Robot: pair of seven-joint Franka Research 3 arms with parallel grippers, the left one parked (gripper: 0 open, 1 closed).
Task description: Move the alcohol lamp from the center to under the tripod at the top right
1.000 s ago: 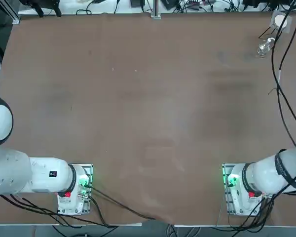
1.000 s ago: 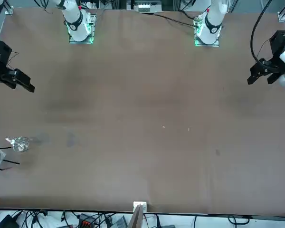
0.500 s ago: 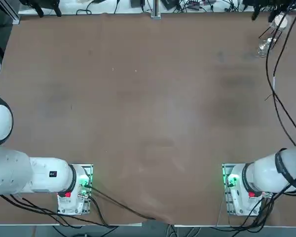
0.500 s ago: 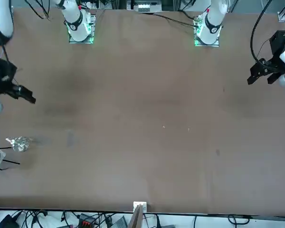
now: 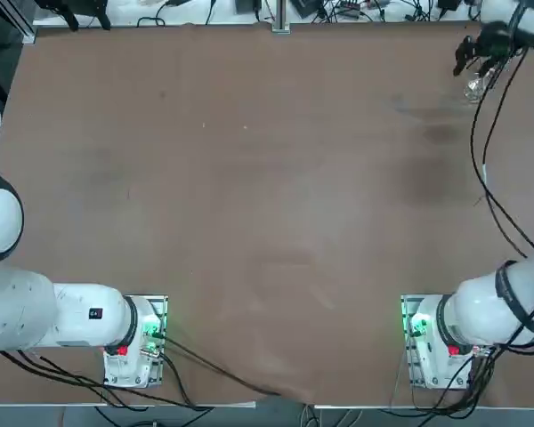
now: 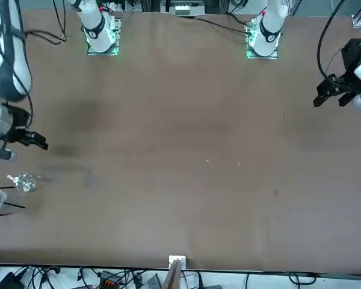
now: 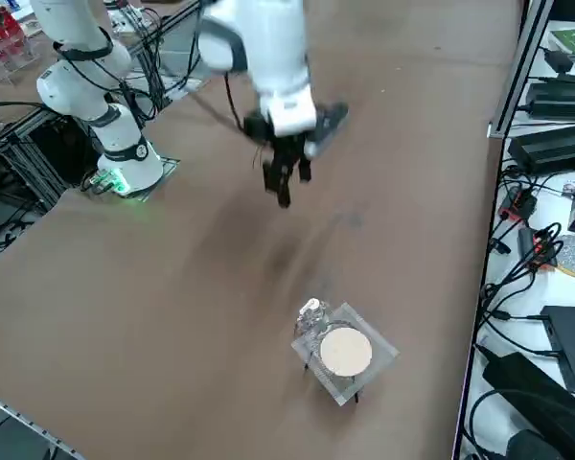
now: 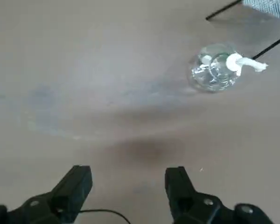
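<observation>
One alcohol lamp (image 8: 214, 73) sits on the brown surface (image 5: 267, 196) at the far right corner: small clear rounded glass body, whitish top with a white wick sticking out sideways. It stands just beside the tripod (image 7: 346, 352), at the edge of the white disc on thin dark legs. Right end effector (image 8: 126, 184) hovers near the lamp, fingers spread apart, holding nothing.

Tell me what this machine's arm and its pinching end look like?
The right arm is made of smooth white rounded segments with dark joint bands, on a base lit green with a red spot. Black cables trail along it. Its tool is black, with two blocky fingers standing apart.
</observation>
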